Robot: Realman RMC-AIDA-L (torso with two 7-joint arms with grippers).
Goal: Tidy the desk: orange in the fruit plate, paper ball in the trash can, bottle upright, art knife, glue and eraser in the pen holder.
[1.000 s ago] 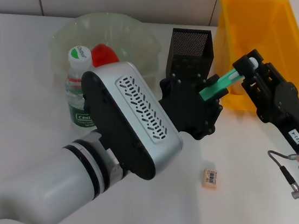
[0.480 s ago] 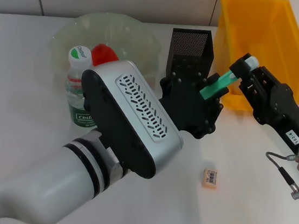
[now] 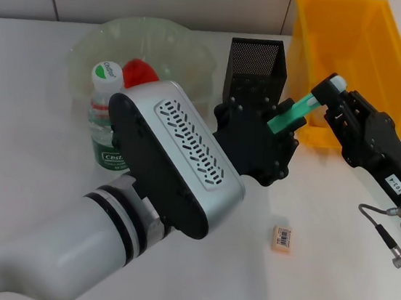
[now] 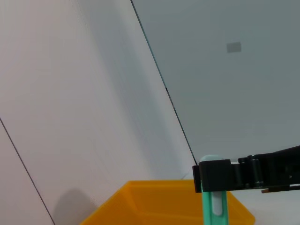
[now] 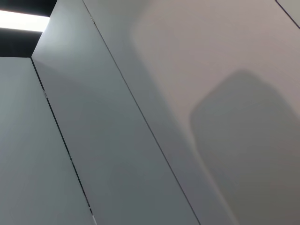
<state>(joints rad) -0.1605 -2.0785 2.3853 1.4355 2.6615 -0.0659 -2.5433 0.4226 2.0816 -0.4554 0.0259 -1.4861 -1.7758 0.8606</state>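
The green art knife (image 3: pixel 297 111) hangs slanted in the air beside the black mesh pen holder (image 3: pixel 257 65). My right gripper (image 3: pixel 325 92) is closing on its upper end, and my left gripper (image 3: pixel 280 127) is shut on its lower end. In the left wrist view the art knife (image 4: pixel 213 206) rises up to the right gripper (image 4: pixel 213 176). The orange (image 3: pixel 140 72) lies in the pale green fruit plate (image 3: pixel 192 43). In front of the plate the bottle (image 3: pixel 104 109) stands upright. The eraser (image 3: pixel 282 237) lies on the desk near the front. The paper ball and glue are out of view.
The yellow trash can (image 3: pixel 360 45) stands at the back right, behind the right arm. A cable with a metal plug (image 3: pixel 393 247) hangs off the right arm at the right edge. My left arm's large white shell (image 3: pixel 178 154) hides much of the desk's middle.
The right gripper has been closing on the knife's upper end. The left arm has stayed put.
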